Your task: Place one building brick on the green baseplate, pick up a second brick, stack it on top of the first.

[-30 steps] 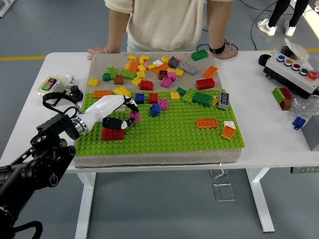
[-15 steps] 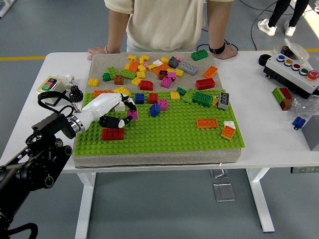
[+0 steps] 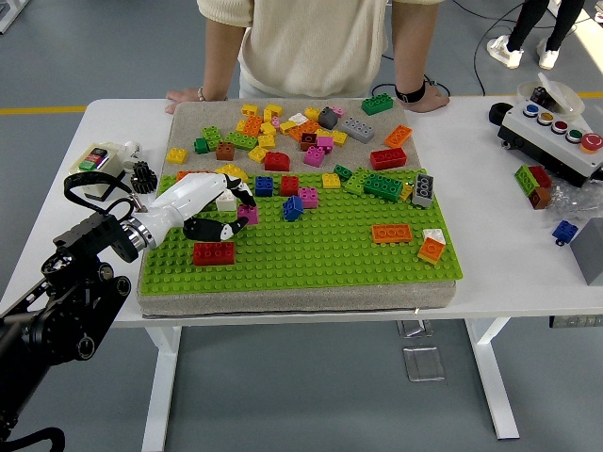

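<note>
With the red brick (image 3: 214, 253) seated on the green baseplate (image 3: 320, 259), a pink brick (image 3: 249, 215) is lifted, pinched in the left hand (image 3: 215, 209).

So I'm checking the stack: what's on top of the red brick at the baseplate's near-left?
Nothing sits on the red brick; its studs are bare. The left hand hovers just behind it, pinching a small pink brick, partly covered by fingers.

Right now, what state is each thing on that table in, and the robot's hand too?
Left hand: over the baseplate, fingers curled on the pink brick.
Pink brick: pinched at the fingertips.
Red brick: flat on the green baseplate, nothing stacked on it.
Loose bricks: scattered at the far side.
Person's hands: resting on the table.
</note>
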### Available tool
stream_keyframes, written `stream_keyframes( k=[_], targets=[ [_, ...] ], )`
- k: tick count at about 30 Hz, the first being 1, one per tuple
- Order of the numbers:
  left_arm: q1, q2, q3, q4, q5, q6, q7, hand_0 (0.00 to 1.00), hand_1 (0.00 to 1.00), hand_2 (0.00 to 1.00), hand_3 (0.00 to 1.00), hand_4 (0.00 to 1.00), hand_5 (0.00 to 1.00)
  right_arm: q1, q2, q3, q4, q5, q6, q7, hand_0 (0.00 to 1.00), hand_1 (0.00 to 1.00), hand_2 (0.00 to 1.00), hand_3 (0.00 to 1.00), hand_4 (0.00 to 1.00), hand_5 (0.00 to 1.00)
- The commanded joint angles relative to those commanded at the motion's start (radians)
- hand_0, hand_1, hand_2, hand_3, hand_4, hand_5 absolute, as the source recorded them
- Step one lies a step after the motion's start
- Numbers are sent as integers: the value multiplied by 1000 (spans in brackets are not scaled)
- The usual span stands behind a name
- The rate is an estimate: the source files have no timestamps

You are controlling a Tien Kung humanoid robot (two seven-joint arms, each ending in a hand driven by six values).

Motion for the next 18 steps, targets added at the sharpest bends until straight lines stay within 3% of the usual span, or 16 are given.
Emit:
stream_keyframes(
  k=[18],
  targets=[
    [57,35,-19,-77,0,6,5,716,650,564,549,623,2,-8,-1,3,0,0,-1,-5,743,666,715,601,919,498]
  ],
)
